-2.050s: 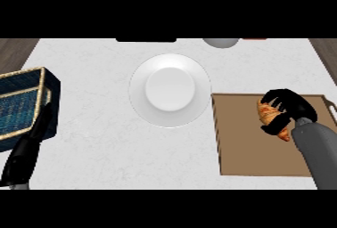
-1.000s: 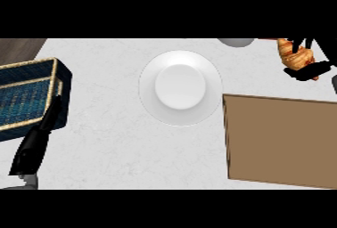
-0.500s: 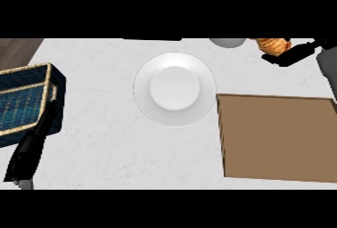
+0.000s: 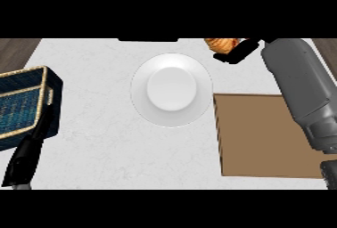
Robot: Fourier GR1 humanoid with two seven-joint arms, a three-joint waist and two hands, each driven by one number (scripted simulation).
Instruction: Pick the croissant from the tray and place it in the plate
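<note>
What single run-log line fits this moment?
stage: carry | right hand: holds croissant, beyond plate | tray: bare | left hand: beside blue basket

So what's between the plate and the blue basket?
Nothing: in the head view, only bare white counter lies between the plate and the blue basket.

Croissant [image 4: 222, 43] cut by the top edge, partly hidden behind the right hand [image 4: 238, 51], fingers too dark to read. Tray [image 4: 253, 133] partly covered by the grey forearm. Blue basket [image 4: 23, 107] cropped at left.
</note>
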